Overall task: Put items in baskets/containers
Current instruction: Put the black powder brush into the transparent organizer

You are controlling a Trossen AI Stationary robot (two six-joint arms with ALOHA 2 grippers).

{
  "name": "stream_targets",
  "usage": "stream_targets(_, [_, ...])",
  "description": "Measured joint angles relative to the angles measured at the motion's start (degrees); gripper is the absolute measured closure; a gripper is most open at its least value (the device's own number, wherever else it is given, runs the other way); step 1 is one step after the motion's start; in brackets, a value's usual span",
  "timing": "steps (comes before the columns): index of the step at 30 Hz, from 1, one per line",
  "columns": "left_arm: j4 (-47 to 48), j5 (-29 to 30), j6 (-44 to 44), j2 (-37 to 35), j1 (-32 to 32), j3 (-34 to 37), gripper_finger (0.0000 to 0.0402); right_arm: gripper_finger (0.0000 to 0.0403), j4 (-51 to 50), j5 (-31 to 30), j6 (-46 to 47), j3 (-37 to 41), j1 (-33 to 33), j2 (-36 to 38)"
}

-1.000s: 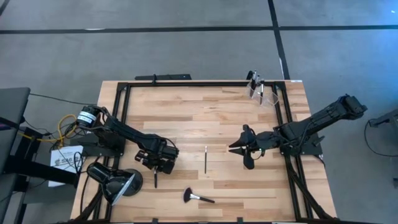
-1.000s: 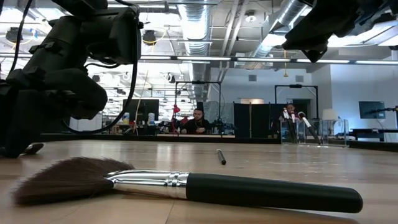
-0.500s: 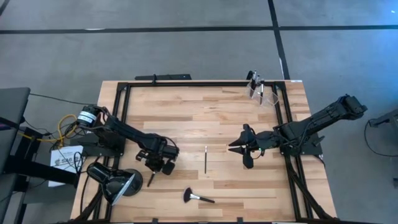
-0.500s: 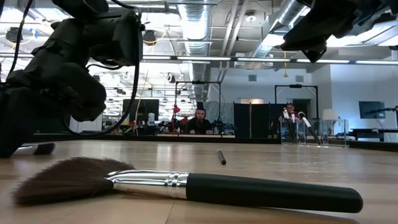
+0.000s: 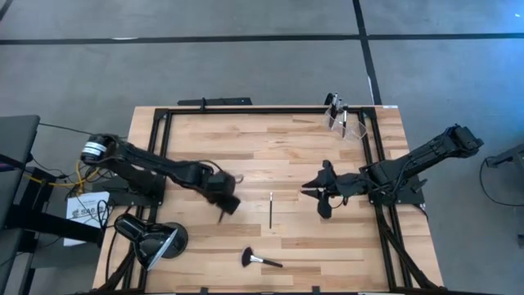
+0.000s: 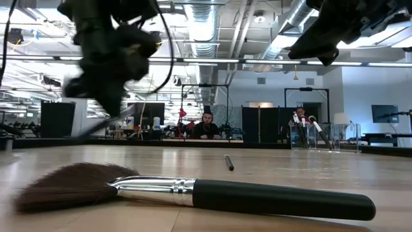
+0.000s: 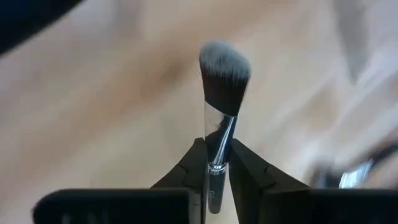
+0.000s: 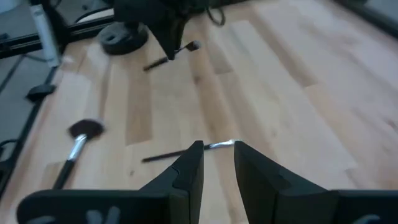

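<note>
left gripper: my jaws clamp 1 brush, lifted, well apart from cup
right gripper: hovering empty, parted
risk: thin handle pivots, slips mid-carry

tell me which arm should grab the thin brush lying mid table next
Right. The right gripper hangs empty beside the thin brush, while the left gripper is shut on another brush.

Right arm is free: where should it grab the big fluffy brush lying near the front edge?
Take the fluffy brush by its black handle, from straight above, fingers across the shaft. It lies flat, clear of anything, and the bristle head would give. The right gripper hangs open nearby.
</note>
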State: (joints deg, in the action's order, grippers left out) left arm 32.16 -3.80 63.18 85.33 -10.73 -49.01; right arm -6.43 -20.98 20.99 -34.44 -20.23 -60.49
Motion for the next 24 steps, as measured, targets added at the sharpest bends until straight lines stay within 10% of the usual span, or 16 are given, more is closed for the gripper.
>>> stream_targets(8, [-23.44, 23.89, -21.57, -1.90, -0.11, 0.36, 0.0354, 0.0324, 5.55, -3.18, -2.37, 0.00, -0.62, -0.06])
stream_targets(24, [-74.60, 10.01, -60.24, 9.91, 1.52, 2.03, 0.0354, 0.0324, 11.56, -2.81, -4.81, 0.02, -6.10, -0.70])
